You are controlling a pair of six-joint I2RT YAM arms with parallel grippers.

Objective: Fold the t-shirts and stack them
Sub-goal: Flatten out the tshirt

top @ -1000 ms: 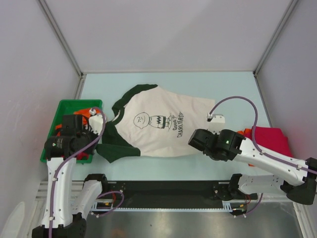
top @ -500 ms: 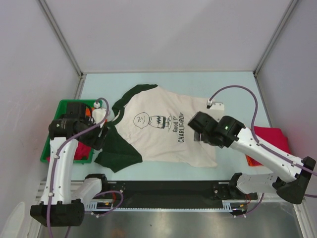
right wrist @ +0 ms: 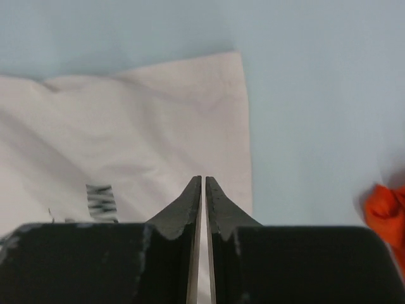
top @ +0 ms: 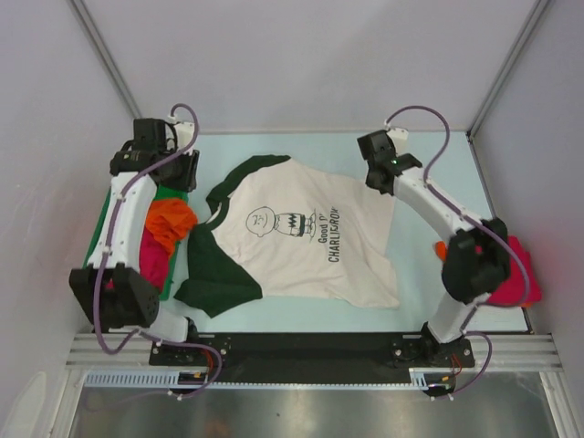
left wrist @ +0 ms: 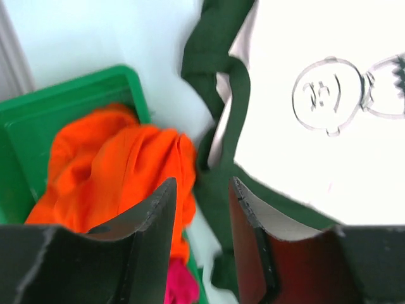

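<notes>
On the pale blue tabletop [top: 319,146] the cream cotton t-shirt with dark green sleeves and a cartoon-face print [top: 301,228] lies flat, its long axis running from the collar on the left arm's side to the hem on the right arm's; its far hem corner [right wrist: 228,69] sits just ahead of the right fingers [right wrist: 195,193], all but closed on nothing; the left fingers [left wrist: 161,202], partly open and empty, hover with the collar ahead to their right; each arm seems best placed for its own far corner.

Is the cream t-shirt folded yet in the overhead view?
No, the cream t-shirt lies spread flat on the table, with its face print and both green sleeves showing.
</notes>
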